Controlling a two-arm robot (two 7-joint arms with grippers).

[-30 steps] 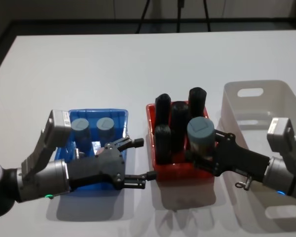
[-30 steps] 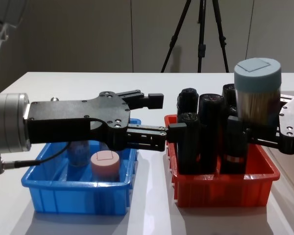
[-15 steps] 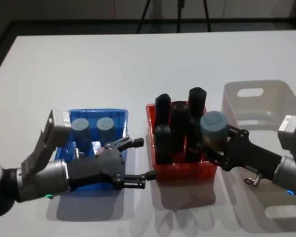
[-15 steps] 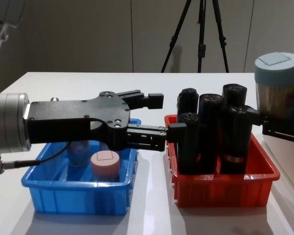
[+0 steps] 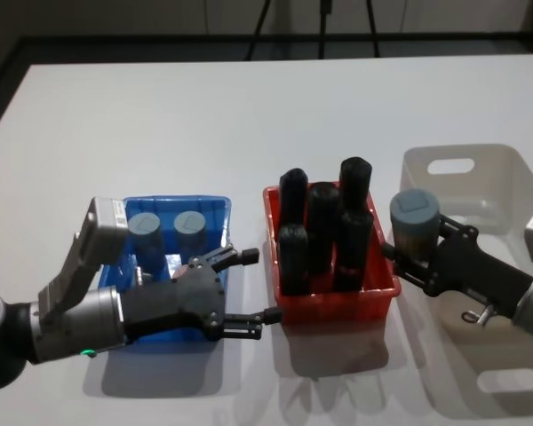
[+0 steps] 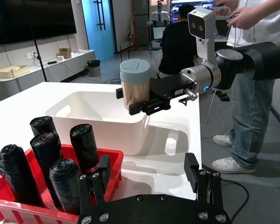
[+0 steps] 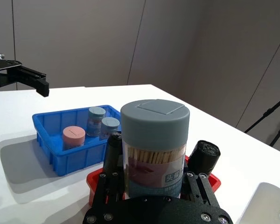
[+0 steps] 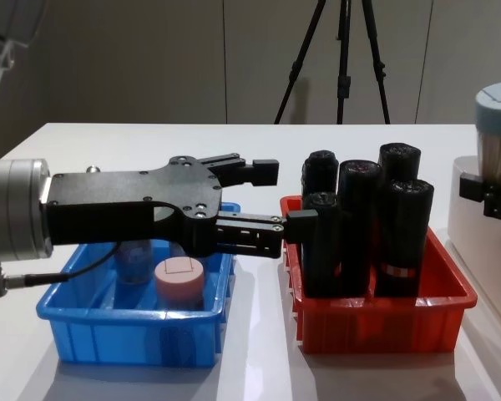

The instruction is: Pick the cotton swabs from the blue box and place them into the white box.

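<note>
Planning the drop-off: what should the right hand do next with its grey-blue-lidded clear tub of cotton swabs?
Probably carry it a little farther right, then lower. The right hand grips the grey-blue-lidded clear swab tub above the off-white plastic bin's left rim, not yet over its middle.

You've got soft overhead light here, nothing harsh. In the head view the table (image 5: 160, 115) reads bright and even, while the floor behind it goes dark. Shadows are pale with soft edges and fall toward the robot: one under the left gripper (image 5: 259, 284) and blue box (image 5: 224, 206), another in front of the red tray (image 5: 338, 312). The black rolls (image 5: 324, 222) carry just a faint sheen. From the right wrist, the lid of the cotton swabs (image 7: 154, 140) is evenly lit, no glare. The left wrist view looks into a brighter room with a glowing screen (image 6: 177, 5) at the back.
</note>
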